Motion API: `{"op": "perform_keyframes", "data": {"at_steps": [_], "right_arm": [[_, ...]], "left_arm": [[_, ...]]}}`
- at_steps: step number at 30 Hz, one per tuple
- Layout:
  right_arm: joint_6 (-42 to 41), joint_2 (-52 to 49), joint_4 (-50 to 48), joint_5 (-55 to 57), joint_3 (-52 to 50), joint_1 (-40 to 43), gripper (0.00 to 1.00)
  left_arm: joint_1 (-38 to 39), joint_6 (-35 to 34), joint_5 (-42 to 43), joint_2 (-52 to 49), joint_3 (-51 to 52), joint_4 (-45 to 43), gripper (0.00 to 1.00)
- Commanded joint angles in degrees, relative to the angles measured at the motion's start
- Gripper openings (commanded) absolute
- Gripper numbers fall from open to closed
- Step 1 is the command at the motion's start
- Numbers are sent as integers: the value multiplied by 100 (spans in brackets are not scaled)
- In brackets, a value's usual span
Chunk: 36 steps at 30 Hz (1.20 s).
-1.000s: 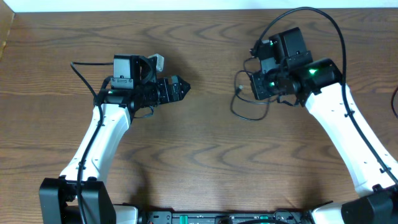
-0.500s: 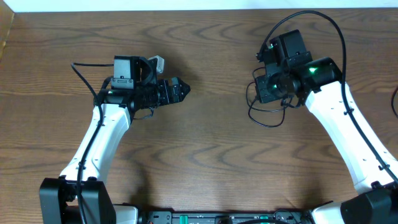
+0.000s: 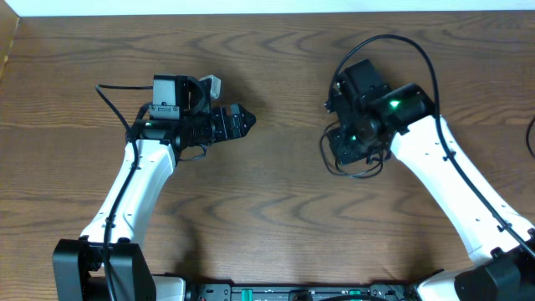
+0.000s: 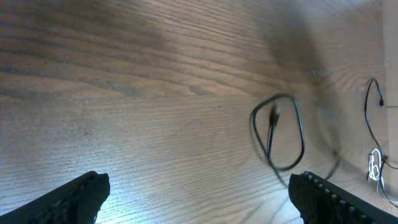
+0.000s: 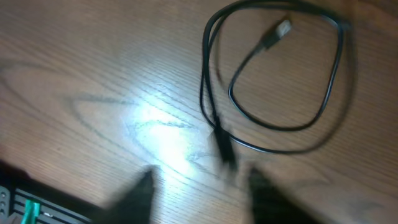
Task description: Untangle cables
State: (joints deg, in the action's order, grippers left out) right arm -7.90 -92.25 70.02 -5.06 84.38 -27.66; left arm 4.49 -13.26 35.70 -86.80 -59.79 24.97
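Falling looped toward table [image 3: 267,209], black cable [image 5: 203,74], right tool [image 5: 202,196] above

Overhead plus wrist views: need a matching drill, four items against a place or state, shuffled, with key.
Items
1. left gripper
2. right gripper
3. black cable
4. table

Place or state
A. loose loops falling toward the wood
B. brown wood grain
C. jaws wide apart over bare wood, well away from the cable
D. jaws apart, right over the cable

Pairs: 1-C, 2-D, 3-A, 4-B
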Motion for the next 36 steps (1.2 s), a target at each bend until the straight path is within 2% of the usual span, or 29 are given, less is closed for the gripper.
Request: {"op": "perform_keyframes", "data": {"at_steps": [1, 2, 4, 11, 27, 36], "right_arm": [[-481, -15, -57, 595, 9, -48, 82], [-621, -15, -125, 822, 9, -22, 89], [-745, -15, -308, 1088, 9, 59, 91], [-1134, -313, -597, 1274, -11, 511, 90], [-1733, -2433, -785, 1480, -105, 837, 86], [-1733, -2579, -881, 1506, -109, 1161, 87]], "left_arm": [[-20, 111, 33, 42, -13, 28, 98], [-20, 111, 33, 42, -13, 33, 98], [-20, 111, 33, 42, -13, 52, 98], [-20, 111, 33, 42, -13, 118, 98], [-20, 116, 31, 42, -13, 186, 98], [-20, 116, 31, 42, -13, 186, 98]]}}
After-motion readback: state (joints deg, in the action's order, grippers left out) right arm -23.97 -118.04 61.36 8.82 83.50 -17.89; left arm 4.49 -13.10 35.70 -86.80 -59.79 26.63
